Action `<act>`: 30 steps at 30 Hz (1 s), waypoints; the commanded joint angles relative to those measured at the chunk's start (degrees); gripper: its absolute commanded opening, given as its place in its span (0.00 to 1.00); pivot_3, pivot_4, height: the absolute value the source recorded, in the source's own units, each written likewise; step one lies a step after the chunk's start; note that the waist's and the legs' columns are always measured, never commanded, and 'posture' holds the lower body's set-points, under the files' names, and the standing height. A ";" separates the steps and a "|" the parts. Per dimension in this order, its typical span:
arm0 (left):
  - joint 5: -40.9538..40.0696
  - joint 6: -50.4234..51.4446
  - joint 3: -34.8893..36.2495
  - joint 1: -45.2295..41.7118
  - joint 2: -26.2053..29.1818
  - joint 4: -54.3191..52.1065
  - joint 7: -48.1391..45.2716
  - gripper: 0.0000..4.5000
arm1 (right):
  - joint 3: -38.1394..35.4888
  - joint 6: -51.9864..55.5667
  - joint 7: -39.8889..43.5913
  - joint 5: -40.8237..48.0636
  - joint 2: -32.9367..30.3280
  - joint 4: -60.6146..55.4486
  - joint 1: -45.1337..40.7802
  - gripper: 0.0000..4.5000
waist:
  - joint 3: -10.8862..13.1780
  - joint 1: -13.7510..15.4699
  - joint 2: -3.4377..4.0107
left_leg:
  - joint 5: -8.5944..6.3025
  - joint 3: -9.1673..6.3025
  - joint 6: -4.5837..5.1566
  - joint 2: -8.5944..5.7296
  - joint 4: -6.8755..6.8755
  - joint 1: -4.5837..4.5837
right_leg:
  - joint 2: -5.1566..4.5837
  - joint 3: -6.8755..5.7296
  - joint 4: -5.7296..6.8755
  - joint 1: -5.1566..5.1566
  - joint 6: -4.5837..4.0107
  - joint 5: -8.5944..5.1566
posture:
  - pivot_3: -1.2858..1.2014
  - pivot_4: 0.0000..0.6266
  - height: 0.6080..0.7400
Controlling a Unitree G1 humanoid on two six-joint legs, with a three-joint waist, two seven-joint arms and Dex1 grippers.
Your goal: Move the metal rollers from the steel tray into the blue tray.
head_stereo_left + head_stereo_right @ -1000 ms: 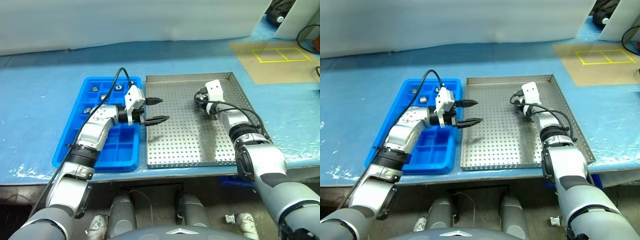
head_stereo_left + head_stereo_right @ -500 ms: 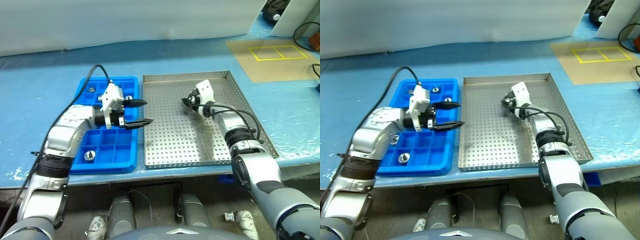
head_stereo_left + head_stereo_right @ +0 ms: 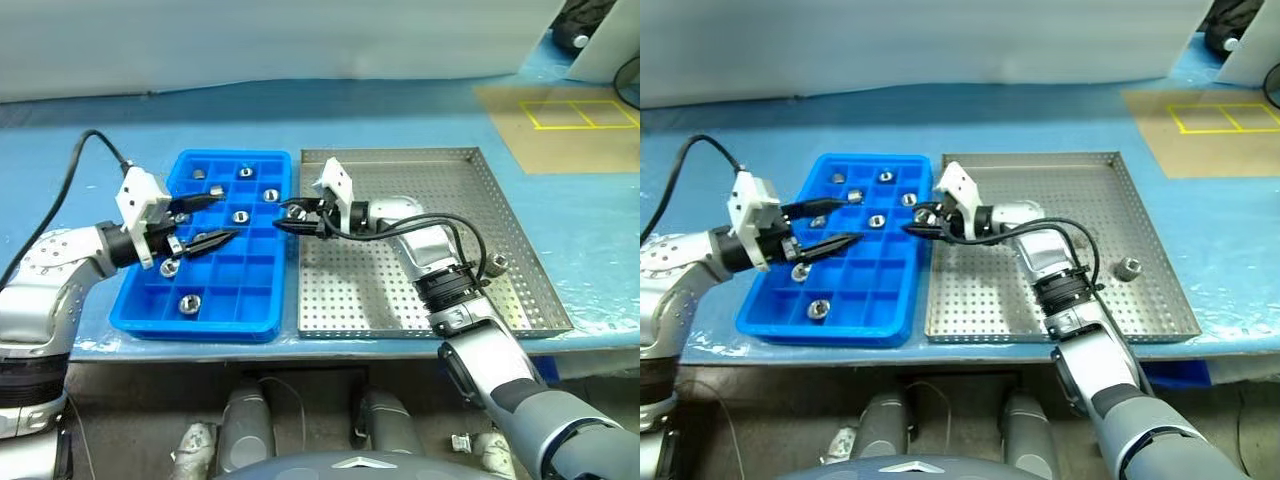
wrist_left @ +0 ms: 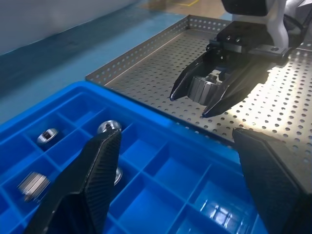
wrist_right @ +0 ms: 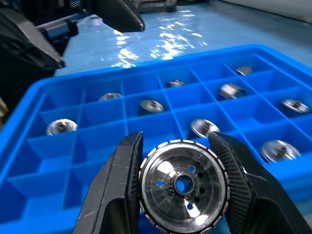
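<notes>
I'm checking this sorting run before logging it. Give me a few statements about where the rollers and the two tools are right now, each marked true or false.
1. The right tool grips a roller. True.
2. The left tool also holds a roller. False: it is open and holds nothing, over the blue tray.
3. One roller lies loose on the steel tray, near its right rim. True.
4. The blue tray holds no rollers yet. False: several compartments already hold one each.
5. The right tool is at the steel tray's right rim. False: it is at the edge where the two trays meet.
</notes>
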 commanded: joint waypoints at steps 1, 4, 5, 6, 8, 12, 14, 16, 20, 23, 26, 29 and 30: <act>-1.00 0.58 5.17 3.42 1.27 -3.62 2.65 0.85 | 0.23 -4.01 -0.61 0.22 3.79 4.37 -3.65 0.38 | 0.00 0.54 -0.01 | 0.01 -0.02 -0.02 0.01 -0.03 0.00 | 0.00 -0.04 0.00 0.00 -0.03 -0.02 | 0.60 0.24 1.00; -0.94 0.87 7.58 7.45 1.24 -5.56 4.26 0.85 | -0.28 -7.92 -3.37 -1.01 7.73 11.44 -6.55 0.38 | 0.00 1.03 -0.01 | 0.04 -0.07 -0.08 0.02 -0.15 0.01 | 0.01 -0.09 0.00 -0.02 -0.09 -0.07 | 0.61 0.24 1.00; -1.58 1.46 8.43 8.49 1.07 -6.72 4.96 0.85 | -0.23 -8.89 -3.46 -1.26 8.58 12.88 -7.09 0.38 | 0.00 1.18 -0.01 | 0.05 -0.09 -0.09 0.03 -0.18 0.00 | 0.01 -0.13 -0.01 -0.02 -0.12 -0.09 | 0.62 0.24 1.00; -2.15 1.94 9.15 9.34 0.94 -7.64 5.56 0.85 | -0.13 -9.73 -3.34 -1.44 9.26 14.14 -7.54 0.38 | 0.00 1.32 -0.02 | 0.05 -0.10 -0.10 0.03 -0.20 -0.01 | 0.01 -0.15 -0.01 -0.02 -0.14 -0.11 | 0.62 0.24 1.00; -2.85 2.48 10.16 10.99 0.72 -9.23 6.60 0.85 | 0.06 -11.02 -2.93 -1.73 10.34 15.99 -8.02 0.38 | 0.00 2.14 -0.03 | 0.05 -0.16 -0.10 0.03 -0.21 -0.06 | 0.00 -0.24 -0.02 -0.01 -0.15 -0.15 | 0.62 0.24 1.00; -3.55 2.77 11.23 12.84 0.76 -10.21 7.63 0.85 | 1.71 -11.39 -0.35 -2.42 11.37 16.20 -7.13 0.38 | 0.00 2.88 -0.03 | 0.05 -0.17 -0.10 0.03 -0.21 -0.06 | 0.00 -0.25 -0.02 0.00 -0.15 -0.16 | 0.63 0.24 1.00; -3.77 2.76 11.34 13.14 0.87 -10.28 7.93 0.85 | 3.88 -9.90 3.01 -2.46 10.86 13.70 -5.01 0.38 | 0.00 2.99 -0.04 | 0.05 -0.20 -0.11 0.03 -0.21 -0.05 | 0.00 -0.26 0.00 0.01 -0.15 -0.16 | 0.63 0.24 1.00; -3.76 2.55 11.08 13.11 0.93 -9.99 8.12 0.85 | 5.55 -7.23 5.79 -1.88 10.33 10.89 -2.87 0.38 | -0.01 3.13 -0.05 | 0.05 -0.25 -0.11 0.03 -0.22 -0.02 | 0.01 -0.28 0.01 0.05 -0.14 -0.17 | 0.63 0.24 1.00; -3.43 2.16 10.25 12.80 1.08 -9.16 8.14 0.85 | 6.88 -6.22 5.61 -3.13 10.25 10.55 -1.40 0.38 | -0.01 3.25 -0.05 | 0.07 -0.27 -0.13 0.03 -0.21 -0.02 | 0.01 -0.28 0.04 0.04 -0.14 -0.17 | 0.62 0.24 1.00; -3.39 2.23 9.71 12.56 1.08 -9.21 8.27 0.85 | 6.58 -6.82 4.35 -3.49 10.98 11.83 -1.52 0.38 | -0.01 3.24 -0.06 | 0.07 -0.28 -0.14 0.03 -0.22 0.03 | 0.01 -0.27 0.11 0.04 -0.13 -0.17 | 0.62 0.24 1.00; -3.56 2.28 9.26 12.21 1.00 -9.34 8.32 0.85 | 6.38 -8.12 2.42 -4.27 11.99 14.02 -2.20 0.38 | -0.02 3.20 -0.06 | 0.08 -0.28 -0.15 0.03 -0.22 0.05 | 0.01 -0.26 0.13 0.04 -0.12 -0.17 | 0.62 0.24 1.00; -3.58 2.23 9.04 12.05 0.97 -9.29 8.37 0.85 | 6.05 -8.02 2.87 -3.92 12.36 14.34 -2.57 0.38 | -0.02 3.19 -0.06 | 0.08 -0.28 -0.15 0.03 -0.22 0.04 | 0.01 -0.26 0.12 0.04 -0.12 -0.18 | 0.62 0.24 1.00; -3.57 2.20 9.05 12.08 1.00 -9.25 8.33 0.85 | 6.24 -8.20 2.79 -4.13 12.60 14.59 -2.55 0.38 | -0.02 3.20 -0.06 | 0.08 -0.28 -0.15 0.02 -0.22 0.04 | 0.01 -0.26 0.12 0.05 -0.13 -0.17 | 0.62 0.24 1.00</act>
